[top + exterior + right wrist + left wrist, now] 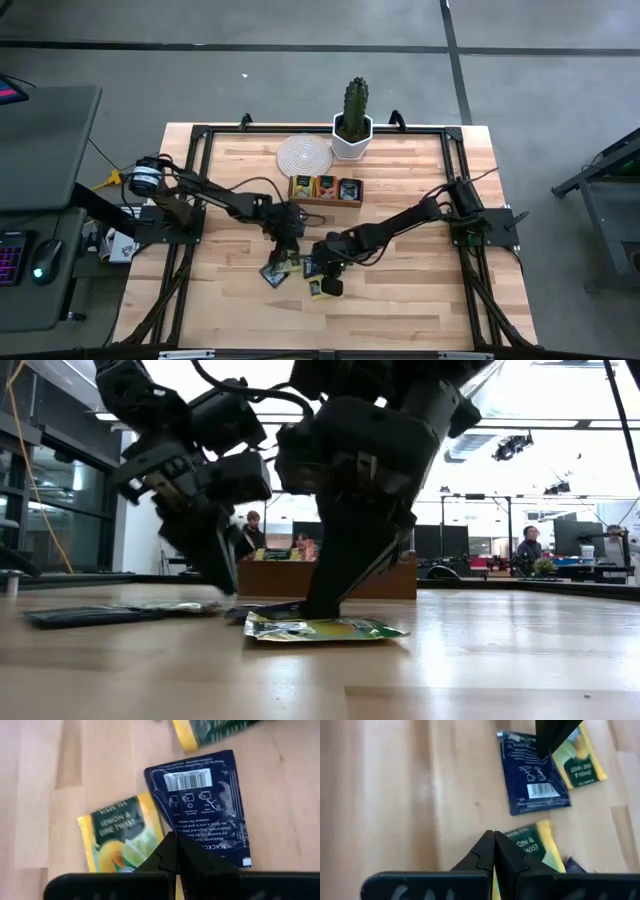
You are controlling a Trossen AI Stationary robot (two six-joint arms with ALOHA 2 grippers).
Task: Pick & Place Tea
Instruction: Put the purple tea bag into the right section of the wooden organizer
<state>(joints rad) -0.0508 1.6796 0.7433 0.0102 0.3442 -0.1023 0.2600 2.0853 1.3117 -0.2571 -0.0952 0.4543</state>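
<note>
A light wooden table (400, 290) with a black frame stands on a grey floor, and in the low view a bright room with desks and seated people lies behind it. At the 12 o'clock edge of the table, seen from above, there is a cactus in a white pot (352, 128), with a round woven coaster (303, 154) just beside it on the 9 o'clock side. A brown wooden tray (326, 189) sits near the pot, toward the table centre, and it holds tea packets in its compartments. Loose tea packets (275, 272) lie in a small group near the middle of the table, toward 6 o'clock from the tray. The left gripper (287, 252) is low over this group; in its wrist view the two dark fingers (485, 855) are pressed together, with nothing seen between them, beside a yellow lemon packet (532, 845), and a dark blue packet (532, 782) lies near. The right gripper (330, 275) is also down among the packets, its fingers (172, 852) closed tip to tip over the edge where a dark blue packet (210, 805) touches a yellow lemon packet (120, 835). I cannot tell if it pinches either one.
</note>
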